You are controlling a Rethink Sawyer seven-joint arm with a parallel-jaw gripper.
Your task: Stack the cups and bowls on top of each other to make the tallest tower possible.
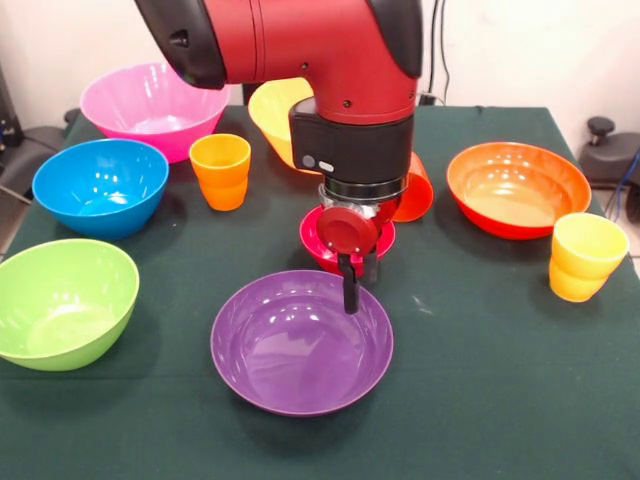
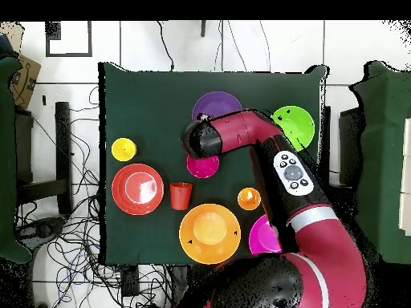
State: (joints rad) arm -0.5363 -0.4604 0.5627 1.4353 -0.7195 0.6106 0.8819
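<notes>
My gripper (image 1: 352, 285) hangs between the small magenta-red bowl (image 1: 318, 238) and the far rim of the wide purple bowl (image 1: 300, 345); the overhead view hides it under the wrist. Nothing shows in it. An orange ribbed cup (image 1: 221, 170), a yellow ribbed cup (image 1: 585, 256) and a red-orange cup (image 1: 417, 190), tilted behind the wrist, stand apart. The pink (image 1: 150, 105), blue (image 1: 100, 186), green (image 1: 60, 300), yellow (image 1: 272, 115) and orange-red (image 1: 517, 188) bowls sit singly. No tower shows.
The dark green cloth table (image 1: 480, 400) ends close behind the pink and yellow bowls. The arm (image 2: 265, 132) reaches across the green bowl's (image 2: 293, 126) side and covers the blue bowl from above. Cables lie on the floor (image 2: 64, 241) around the table.
</notes>
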